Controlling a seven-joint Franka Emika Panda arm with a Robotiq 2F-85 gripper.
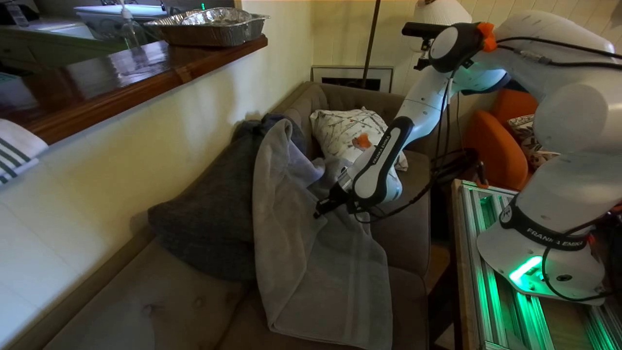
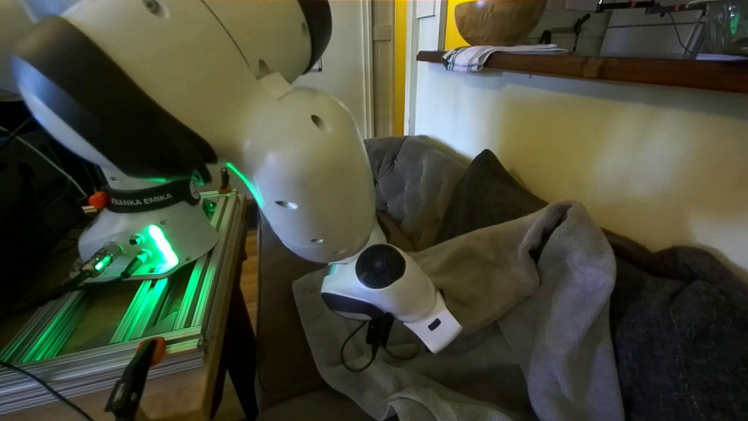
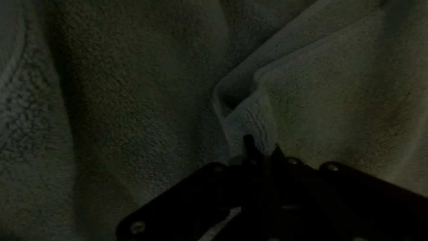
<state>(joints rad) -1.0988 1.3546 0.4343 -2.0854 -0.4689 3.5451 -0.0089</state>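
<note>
A grey fleecy blanket [image 1: 335, 277] lies draped over the sofa [image 1: 180, 296], with its upper part over a dark grey cushion [image 1: 209, 214]. In an exterior view my gripper [image 1: 318, 213] reaches down to the middle of the blanket. The dim wrist view has the gripper [image 3: 263, 143] with its jaws closed on a pinched fold of the blanket [image 3: 259, 120]; the cloth bunches up between the two dark fingertips. From another exterior view the robot's hand [image 2: 435, 327] hangs above the blanket [image 2: 491, 269], its fingers hidden behind it.
A white patterned cushion [image 1: 340, 129] rests at the sofa's far end, close to the arm. The wall beside the sofa carries a wooden ledge [image 1: 194, 68] with a foil tray [image 1: 214, 31]. An orange chair [image 1: 495, 141] stands behind the robot's table [image 2: 228, 327].
</note>
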